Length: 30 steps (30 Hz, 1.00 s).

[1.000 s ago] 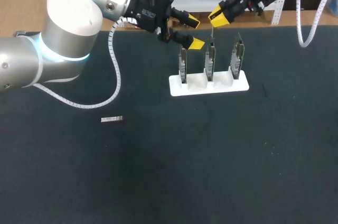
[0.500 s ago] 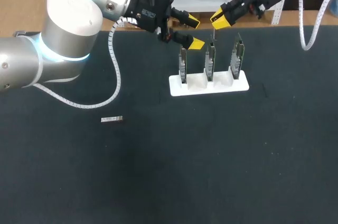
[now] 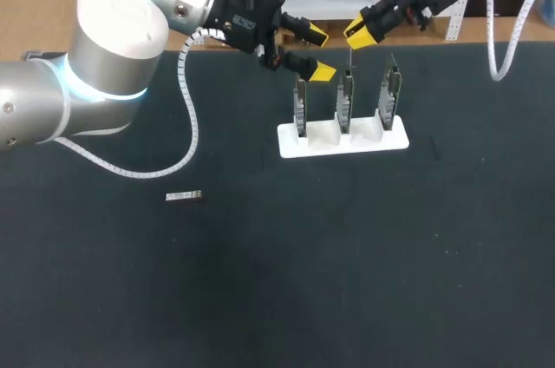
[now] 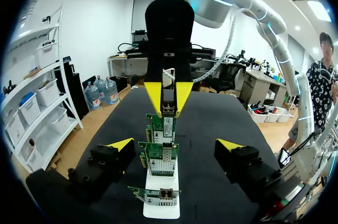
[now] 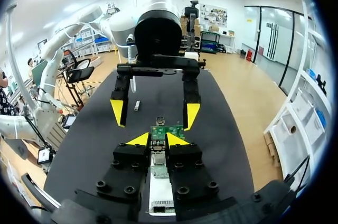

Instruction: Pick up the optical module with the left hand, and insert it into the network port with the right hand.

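Right gripper (image 3: pixel 360 31) is pinched narrow on the module (image 4: pixel 168 100), just above the middle card (image 3: pixel 345 99) in the white rack (image 3: pixel 299 144). Left gripper (image 3: pixel 320 54) is wide open, empty, over the left card (image 3: pixel 301 103). Module looks light, stiff, slick metal: clamp the flat sides, leave the nose free. Cards look thin, fragile. Tight between grippers; open mat (image 3: pixel 347 255) nearer me. Second module (image 3: pixel 184 197) lies well apart.

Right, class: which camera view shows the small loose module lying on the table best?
The head view: the loose module lies flat on the bare table, alone and unobstructed. The right wrist view shows it only as a tiny sliver beyond the left hand. The left wrist view does not show it.
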Each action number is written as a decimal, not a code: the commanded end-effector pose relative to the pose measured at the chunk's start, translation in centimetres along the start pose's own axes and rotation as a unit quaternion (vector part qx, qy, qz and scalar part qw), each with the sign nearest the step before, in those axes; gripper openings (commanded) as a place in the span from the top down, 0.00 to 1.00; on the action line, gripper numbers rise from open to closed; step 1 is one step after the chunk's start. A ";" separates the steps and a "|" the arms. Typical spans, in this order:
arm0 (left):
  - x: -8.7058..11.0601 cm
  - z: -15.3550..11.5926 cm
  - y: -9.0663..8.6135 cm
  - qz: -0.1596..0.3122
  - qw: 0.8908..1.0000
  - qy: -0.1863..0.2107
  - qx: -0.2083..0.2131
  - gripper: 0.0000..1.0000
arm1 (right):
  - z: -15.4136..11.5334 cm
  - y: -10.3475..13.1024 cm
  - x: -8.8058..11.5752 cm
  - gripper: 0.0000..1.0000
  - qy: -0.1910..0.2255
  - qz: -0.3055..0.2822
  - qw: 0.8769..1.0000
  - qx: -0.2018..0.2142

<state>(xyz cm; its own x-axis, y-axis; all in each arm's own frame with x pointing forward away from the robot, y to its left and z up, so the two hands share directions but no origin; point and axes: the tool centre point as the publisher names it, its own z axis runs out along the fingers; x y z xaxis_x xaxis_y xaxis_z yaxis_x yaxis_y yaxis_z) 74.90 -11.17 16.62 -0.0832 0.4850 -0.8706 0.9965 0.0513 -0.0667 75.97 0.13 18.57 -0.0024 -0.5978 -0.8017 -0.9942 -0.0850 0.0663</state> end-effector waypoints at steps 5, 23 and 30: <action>-0.1 0.1 0.2 -0.001 1.000 0.003 0.001 0.00 | 0.3 -0.2 0.3 1.00 -0.005 0.005 1.000 -0.011; -0.1 0.1 0.2 -0.001 1.000 0.003 0.001 0.00 | 1.3 0.1 0.5 1.00 -0.005 0.016 1.000 -0.010; -0.1 0.1 0.2 -0.001 1.000 0.003 0.001 0.00 | 1.3 0.0 0.8 1.00 -0.005 0.020 1.000 -0.007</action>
<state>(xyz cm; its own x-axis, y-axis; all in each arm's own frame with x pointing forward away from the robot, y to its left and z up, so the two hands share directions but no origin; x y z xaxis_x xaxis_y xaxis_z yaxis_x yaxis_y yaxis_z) 74.90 -11.17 16.62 -0.0832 0.4850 -0.8705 0.9965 0.0513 -0.0666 75.90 0.71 17.25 -0.0419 -0.5940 -0.8034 -0.9913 -0.0759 0.1079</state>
